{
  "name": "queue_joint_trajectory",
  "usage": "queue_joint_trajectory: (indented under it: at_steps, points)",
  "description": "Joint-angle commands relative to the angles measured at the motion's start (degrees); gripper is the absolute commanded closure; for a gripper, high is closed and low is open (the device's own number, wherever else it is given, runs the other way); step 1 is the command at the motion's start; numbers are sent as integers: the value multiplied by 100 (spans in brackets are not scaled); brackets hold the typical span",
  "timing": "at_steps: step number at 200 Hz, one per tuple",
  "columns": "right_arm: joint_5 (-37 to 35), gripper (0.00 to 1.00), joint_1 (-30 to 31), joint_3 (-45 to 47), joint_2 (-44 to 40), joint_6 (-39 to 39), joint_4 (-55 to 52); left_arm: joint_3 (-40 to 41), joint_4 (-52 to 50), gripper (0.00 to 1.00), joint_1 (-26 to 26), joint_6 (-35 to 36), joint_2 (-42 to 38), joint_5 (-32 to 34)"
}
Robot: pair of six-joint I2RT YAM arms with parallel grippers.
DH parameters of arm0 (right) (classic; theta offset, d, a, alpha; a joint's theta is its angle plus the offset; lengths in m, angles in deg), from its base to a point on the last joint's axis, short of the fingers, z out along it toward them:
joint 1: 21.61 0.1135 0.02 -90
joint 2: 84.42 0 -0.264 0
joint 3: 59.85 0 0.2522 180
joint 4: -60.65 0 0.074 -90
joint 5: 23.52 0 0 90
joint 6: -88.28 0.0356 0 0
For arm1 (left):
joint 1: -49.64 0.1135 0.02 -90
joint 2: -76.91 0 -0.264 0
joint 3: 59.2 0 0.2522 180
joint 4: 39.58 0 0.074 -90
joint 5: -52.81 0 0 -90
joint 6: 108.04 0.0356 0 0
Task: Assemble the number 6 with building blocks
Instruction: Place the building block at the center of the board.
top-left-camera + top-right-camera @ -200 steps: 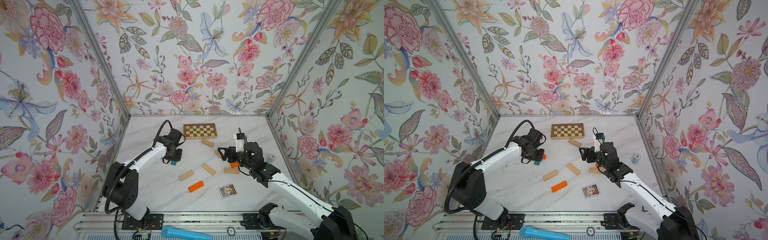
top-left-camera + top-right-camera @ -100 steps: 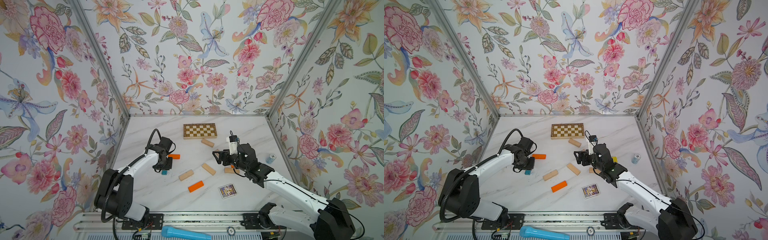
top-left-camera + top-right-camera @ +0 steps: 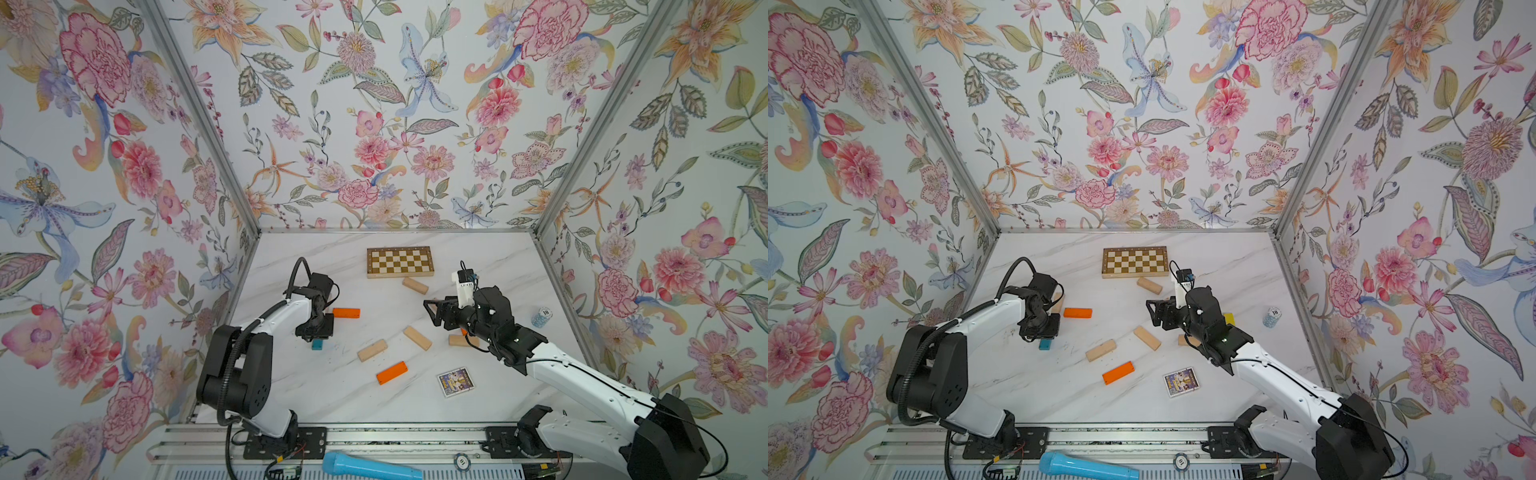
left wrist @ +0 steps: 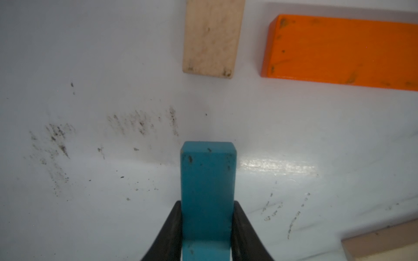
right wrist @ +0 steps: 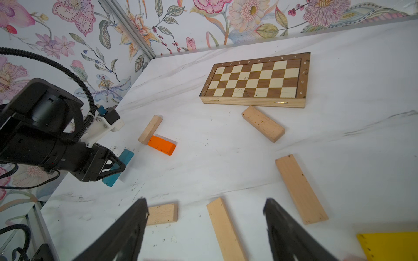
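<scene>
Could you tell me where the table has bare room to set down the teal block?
Bare marble: between the teal block, the near orange block and the front edge; also the back corner left of the checkered board. Crowded: the middle, around the pale blocks near the right gripper.

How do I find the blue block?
Find the checkered board at the back of the table, then look along the robot's left arm. Its left pincer is shut on the blue block, near an orange block and a pale wooden block. No other block is blue.
</scene>
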Motion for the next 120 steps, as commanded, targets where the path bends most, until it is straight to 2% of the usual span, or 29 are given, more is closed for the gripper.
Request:
queue_joint_trajectory:
  at_steps: [1, 120]
  points:
    - [-110, 18, 44, 11, 69, -149, 153, 90, 106, 78, 94, 123, 127, -53]
    - [-163, 17, 38, 53, 185, -279, 255, -41, 162, 78, 120, 269, 459, 45]
